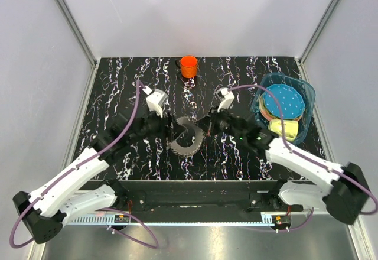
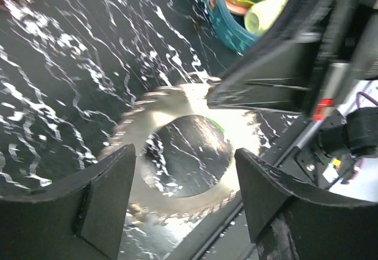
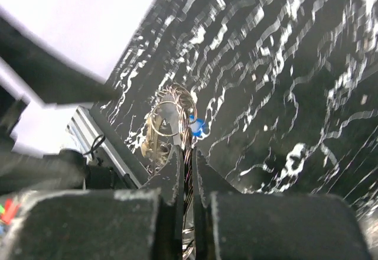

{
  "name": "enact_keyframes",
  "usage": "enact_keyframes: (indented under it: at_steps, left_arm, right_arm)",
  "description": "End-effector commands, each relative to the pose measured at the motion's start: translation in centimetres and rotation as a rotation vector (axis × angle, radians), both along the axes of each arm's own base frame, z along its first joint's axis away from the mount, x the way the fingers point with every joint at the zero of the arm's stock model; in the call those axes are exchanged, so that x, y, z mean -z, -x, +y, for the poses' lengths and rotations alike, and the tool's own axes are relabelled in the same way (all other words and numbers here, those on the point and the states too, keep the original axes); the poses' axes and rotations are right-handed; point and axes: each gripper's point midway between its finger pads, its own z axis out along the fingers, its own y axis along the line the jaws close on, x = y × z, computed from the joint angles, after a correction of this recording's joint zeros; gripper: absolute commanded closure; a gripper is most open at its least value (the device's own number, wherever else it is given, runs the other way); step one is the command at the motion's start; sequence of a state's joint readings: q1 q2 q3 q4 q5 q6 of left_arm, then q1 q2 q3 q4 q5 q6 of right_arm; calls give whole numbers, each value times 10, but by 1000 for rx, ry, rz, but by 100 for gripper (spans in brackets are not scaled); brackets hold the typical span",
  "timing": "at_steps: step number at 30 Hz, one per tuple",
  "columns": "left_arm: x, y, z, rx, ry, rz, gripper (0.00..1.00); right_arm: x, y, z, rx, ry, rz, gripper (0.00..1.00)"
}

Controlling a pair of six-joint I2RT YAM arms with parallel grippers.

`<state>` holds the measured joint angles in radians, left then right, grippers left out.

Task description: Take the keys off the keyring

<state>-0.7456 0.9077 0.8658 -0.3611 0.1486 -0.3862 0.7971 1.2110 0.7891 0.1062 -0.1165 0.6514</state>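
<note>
**Keys Still All on the Ring**

The keys (image 1: 185, 137) hung fanned above the counter (image 1: 118, 83) between the arms. As far as I could see, all were threaded on the keyring (image 3: 155, 111) and none lay loose. The right pincer (image 3: 185, 153) was nearly closed, nipping the wheel's edge. The left pincer (image 2: 183, 177) gaped wide, empty, facing the wheel. I judged the whole removal was left.

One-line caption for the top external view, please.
At centre, the right gripper pinches the edge of the keys while the left gripper hangs open beside them; an orange cup stands behind.
</note>
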Motion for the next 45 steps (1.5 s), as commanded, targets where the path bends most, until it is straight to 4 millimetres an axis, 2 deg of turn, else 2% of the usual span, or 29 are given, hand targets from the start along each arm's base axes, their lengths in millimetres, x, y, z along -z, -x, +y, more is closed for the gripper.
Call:
enact_keyframes:
  at_steps: [1,4,6,7,10,12,15,21,29,32,33,36,39,41,42,43,45]
  left_arm:
    - [-15,-9,34,-42,-177,-130,28]
    - [-26,-3,29,34,-170,-165,27]
    - [-31,5,20,115,-153,-181,27]
    - [-35,9,17,145,-140,-190,27]
    - [-38,26,4,278,-99,-192,27]
    - [-40,42,-4,375,-58,-190,28]
    - [-41,55,-8,442,-24,-187,29]
    - [-35,68,-11,498,25,-176,32]
    - [-42,85,-23,610,122,-174,41]
    - [-45,89,-26,643,143,-181,58]
    - [-45,92,-26,662,149,-178,71]
    - [-44,96,-27,680,160,-165,100]
    - [-48,94,-29,660,189,-163,100]
    - [-54,93,-32,652,228,-169,100]
    - [-58,94,-32,650,244,-173,100]
    - [-66,91,-34,643,270,-198,100]
    - [-67,85,-36,594,288,-174,100]
  right_arm:
    - [-69,23,-22,-222,130,-568,100]
    - [-86,42,-35,-296,160,-743,100]
    - [-89,54,-39,-343,168,-772,100]
    - [-100,59,-42,-359,164,-818,100]
    - [-107,78,-40,-452,136,-849,100]
    - [-111,85,-39,-489,117,-867,100]
    - [-122,93,-40,-505,88,-902,100]
    - [-138,106,-42,-532,30,-985,100]
    - [-139,129,-40,-639,-30,-1018,100]
    - [-142,129,-41,-633,-36,-1029,100]
    - [-142,129,-42,-623,-37,-1033,100]
    - [-145,123,-44,-571,-32,-1037,100]
    - [-150,113,-46,-501,-38,-1019,100]
    - [-157,102,-48,-425,-41,-1003,91]
    - [-158,99,-49,-400,-51,-973,76]
    - [-160,97,-50,-378,-57,-961,70]
    - [-162,95,-54,-333,-82,-910,59]
